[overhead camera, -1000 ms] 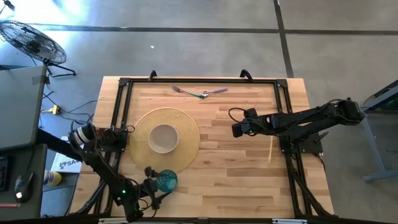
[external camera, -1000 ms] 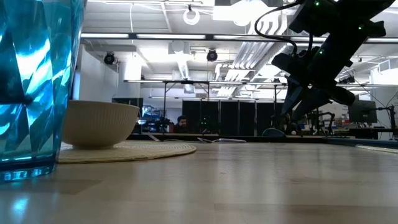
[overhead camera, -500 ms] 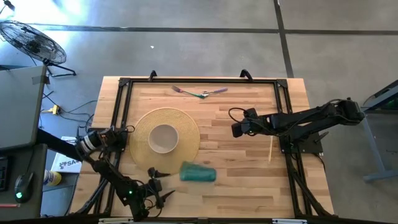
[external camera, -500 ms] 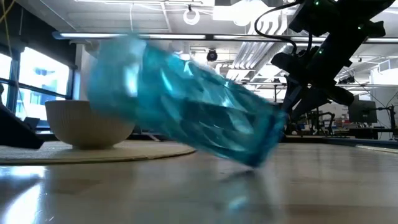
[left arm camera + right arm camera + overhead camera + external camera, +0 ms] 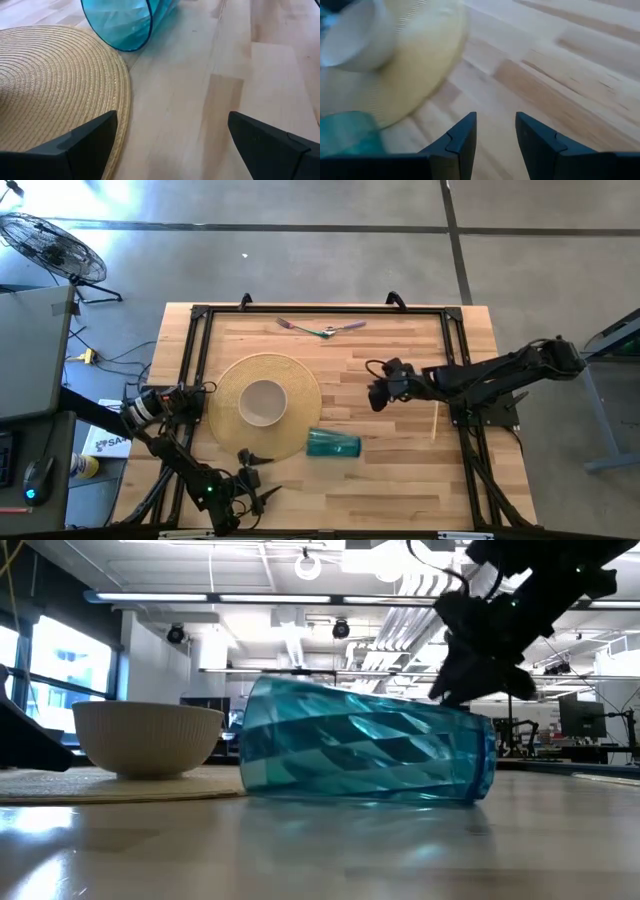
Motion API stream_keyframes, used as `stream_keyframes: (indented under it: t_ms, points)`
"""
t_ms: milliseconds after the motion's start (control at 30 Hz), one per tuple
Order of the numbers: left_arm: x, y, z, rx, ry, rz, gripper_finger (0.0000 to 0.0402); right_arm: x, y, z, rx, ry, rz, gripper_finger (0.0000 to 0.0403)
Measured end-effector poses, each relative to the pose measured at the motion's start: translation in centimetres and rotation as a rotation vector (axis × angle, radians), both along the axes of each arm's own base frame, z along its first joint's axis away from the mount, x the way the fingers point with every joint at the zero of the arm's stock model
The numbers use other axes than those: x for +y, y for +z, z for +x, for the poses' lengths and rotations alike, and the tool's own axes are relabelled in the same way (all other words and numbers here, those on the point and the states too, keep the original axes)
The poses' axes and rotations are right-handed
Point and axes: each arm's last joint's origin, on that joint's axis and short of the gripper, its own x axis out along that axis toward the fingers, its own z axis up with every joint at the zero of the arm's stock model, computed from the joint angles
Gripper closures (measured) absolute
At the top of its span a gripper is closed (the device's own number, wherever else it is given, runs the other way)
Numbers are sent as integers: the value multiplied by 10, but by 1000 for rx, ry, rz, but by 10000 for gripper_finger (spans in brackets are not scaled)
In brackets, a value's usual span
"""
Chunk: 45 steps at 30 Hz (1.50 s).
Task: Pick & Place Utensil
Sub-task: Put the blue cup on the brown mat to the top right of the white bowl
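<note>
A blue faceted cup [image 5: 333, 444] lies on its side on the wood, just right of the woven mat [image 5: 300, 380]; its open mouth [image 5: 125, 20] faces my left gripper. My left gripper [image 5: 256, 475] is open near the table's near edge, left of the cup and apart from it; in its wrist view the left gripper [image 5: 172, 145] touches nothing. My right gripper [image 5: 372, 395] hovers over mid-table, right of the mat; the right gripper [image 5: 496, 130] shows a narrow gap and nothing in it. Utensils [image 5: 320, 330] lie at the far edge.
A cream bowl [image 5: 263, 402] stands on the mat's middle. A thin wooden stick [image 5: 435, 418] lies on the table's right side, near the black frame rail. The frame [image 5: 200, 315] runs round the tabletop. Bare wood spreads between the cup and the right gripper.
The cup stood upright at my left gripper a second ago; it has toppled toward the table's right and rolled, and now rests on its side beside the mat. My right gripper has shifted slightly toward the table's left and near side.
</note>
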Motion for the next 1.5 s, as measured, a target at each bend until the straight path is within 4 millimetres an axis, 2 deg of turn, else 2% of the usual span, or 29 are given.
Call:
stream_keyframes:
  t_ms: [200,467,633,800,933,1067,1200,1367,1500]
  points:
    - [0,0,0,2,-1,-3,27,21,7,6,-77,184,-21,277]
    - [7,0,10,29,23,-22,27,71,20,16,-202,377,-83,283]
    - [12,-1,19,58,36,-52,27,113,26,37,-247,531,-139,283]
    - [12,0,21,60,27,-54,28,150,31,61,-236,716,-335,284]
    - [12,0,21,57,25,-57,28,160,48,81,-242,660,-469,284]
    - [10,0,22,65,16,-81,28,169,63,93,-146,637,-511,284]
    - [9,1,22,61,7,-104,28,177,73,97,-77,679,-456,284]
    - [8,1,23,69,-2,-122,28,181,69,98,24,710,-306,282]
    - [7,1,23,74,-6,-126,28,181,66,97,80,702,-241,261]
